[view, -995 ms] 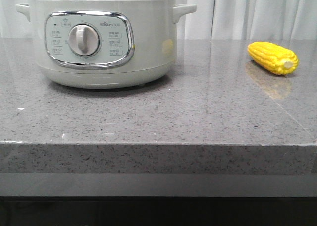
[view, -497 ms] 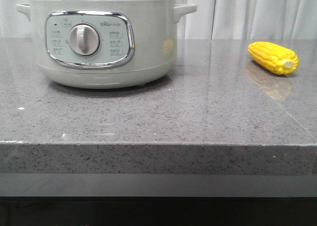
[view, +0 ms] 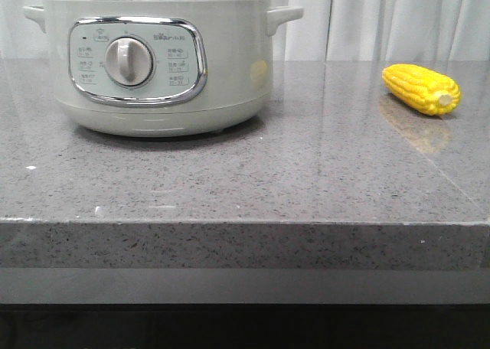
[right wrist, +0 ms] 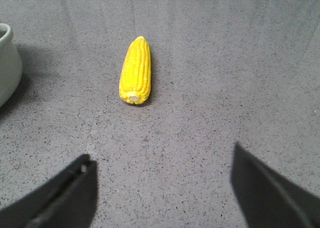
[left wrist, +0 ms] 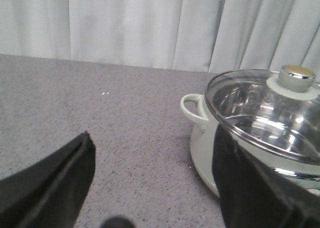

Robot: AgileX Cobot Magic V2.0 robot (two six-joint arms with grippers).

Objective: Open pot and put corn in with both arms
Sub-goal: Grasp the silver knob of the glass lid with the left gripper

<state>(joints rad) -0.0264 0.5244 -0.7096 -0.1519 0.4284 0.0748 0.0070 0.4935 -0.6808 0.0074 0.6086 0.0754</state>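
The pale cream-green pot stands at the back left of the grey counter with its steel-rimmed glass lid on. In the left wrist view the pot shows the lid with its knob. The yellow corn lies on the counter at the right, pale stub end toward the front. My left gripper is open and empty beside the pot's handle side. My right gripper is open and empty, with the corn lying ahead of it, apart. Neither gripper shows in the front view.
The speckled grey counter has its front edge near the camera. White curtains hang behind it. One pot handle sticks out toward my left gripper's side.
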